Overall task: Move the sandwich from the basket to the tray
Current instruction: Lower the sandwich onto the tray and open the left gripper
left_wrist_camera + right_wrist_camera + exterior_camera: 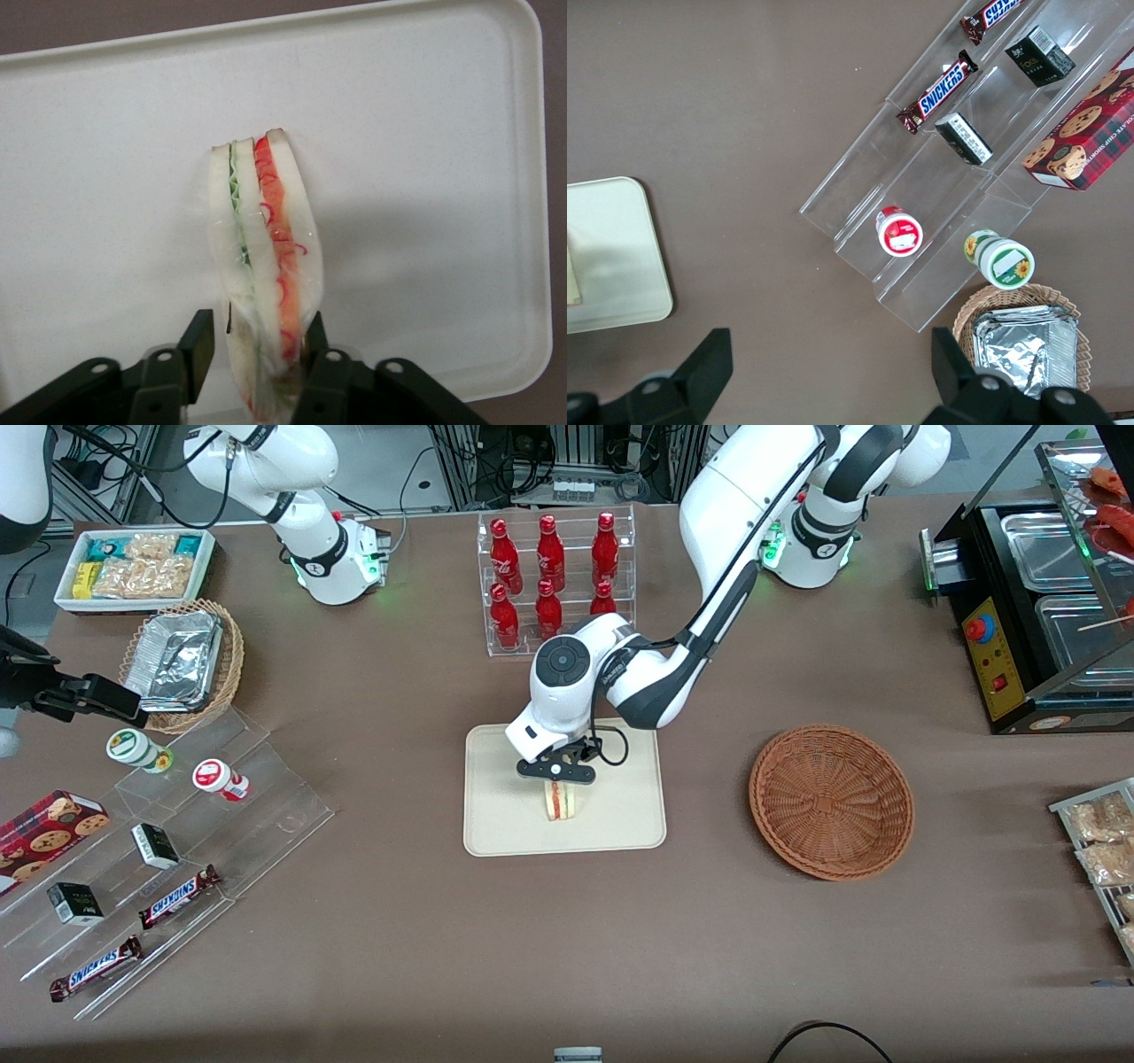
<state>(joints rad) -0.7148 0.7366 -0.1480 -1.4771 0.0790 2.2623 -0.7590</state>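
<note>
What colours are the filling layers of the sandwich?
Red-orange and green between pale bread, clearest in the left wrist view: sandwich, released by the gripper on the tray.

Left arm's pincer (556, 778) points down, fingers opening.

"SNICKERS" on chocolate bars (95, 968)

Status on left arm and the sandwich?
Gripper over cream-beige rectangular tray, opening around clear-wrapped triangular sandwich. Reddish-brown wicker basket empty. No obstruction visible.
</note>
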